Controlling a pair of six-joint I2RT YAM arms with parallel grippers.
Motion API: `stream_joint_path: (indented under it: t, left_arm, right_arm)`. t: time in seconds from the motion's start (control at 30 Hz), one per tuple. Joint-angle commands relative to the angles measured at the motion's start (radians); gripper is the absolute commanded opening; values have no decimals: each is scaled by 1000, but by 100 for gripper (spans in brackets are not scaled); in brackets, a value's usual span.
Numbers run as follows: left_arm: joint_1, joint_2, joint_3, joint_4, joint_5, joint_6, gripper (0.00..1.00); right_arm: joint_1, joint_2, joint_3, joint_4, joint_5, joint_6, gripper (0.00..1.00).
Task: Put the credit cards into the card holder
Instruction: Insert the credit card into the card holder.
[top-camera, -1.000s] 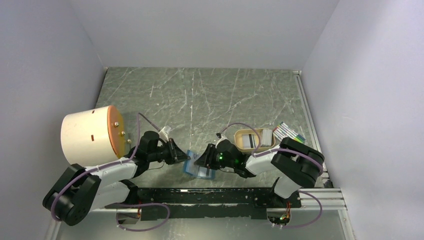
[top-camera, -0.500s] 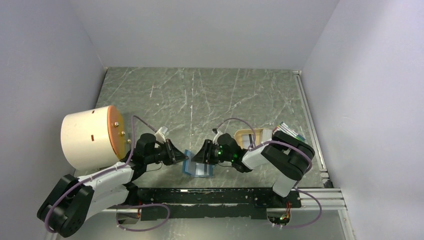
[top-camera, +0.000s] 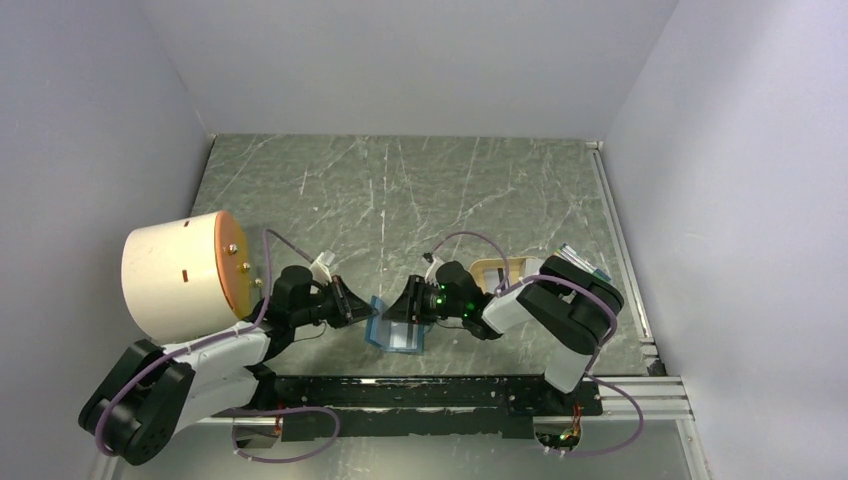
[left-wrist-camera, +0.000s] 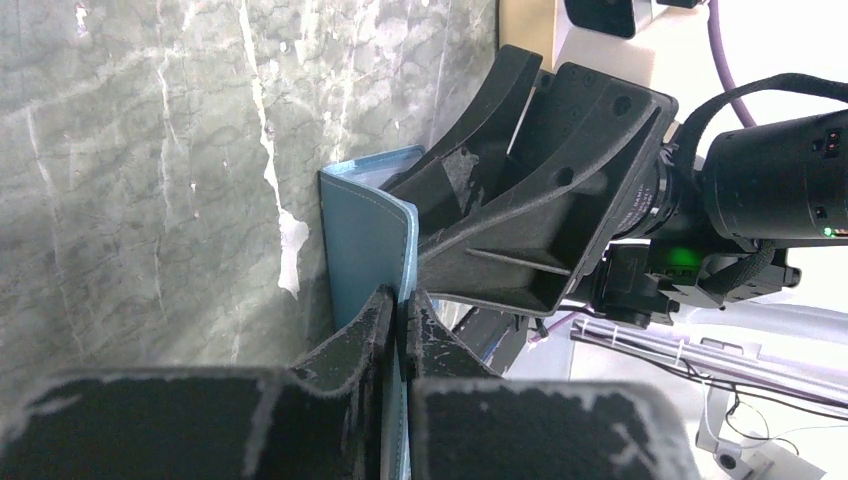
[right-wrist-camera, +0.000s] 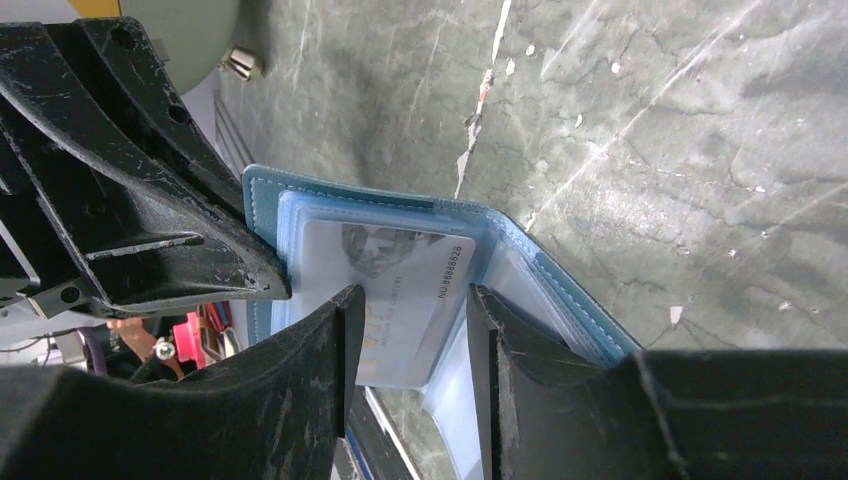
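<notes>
The teal-blue card holder (top-camera: 396, 336) stands open on edge at the near middle of the table. My left gripper (left-wrist-camera: 400, 300) is shut on one cover of the card holder (left-wrist-camera: 365, 235), pinching the thin flap between its fingers. A pale credit card (right-wrist-camera: 400, 285) with printed lettering lies partly inside a clear sleeve of the card holder (right-wrist-camera: 565, 285). My right gripper (right-wrist-camera: 412, 296) is open, its fingers less than a card's width apart just over that card. In the top view the left gripper (top-camera: 357, 309) and right gripper (top-camera: 405, 308) face each other across the holder.
A big cream cylinder with an orange face (top-camera: 182, 272) lies at the left by the left arm. The tan tray (top-camera: 487, 267) and the pack of coloured markers (top-camera: 585, 262) sit at the right, partly hidden behind the right arm. A black rail (top-camera: 420, 392) runs along the near edge.
The right arm has shifted slightly toward the far side of the table and its jaws have spread a little. The left gripper, pinching the cover, has shifted slightly up and left.
</notes>
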Motion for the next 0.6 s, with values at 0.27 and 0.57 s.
stream_joint_path:
  t: [0.27,0.57]
  left_arm:
    - [-55,-40,48,-1,-21,-22,9]
    - [-107,-53,234,-409,-240,85,9]
  right_arm:
    - [-54,-24,-11,-48,-4,-32,53]
    - [-84,-221,-81,-148,11,-33,56]
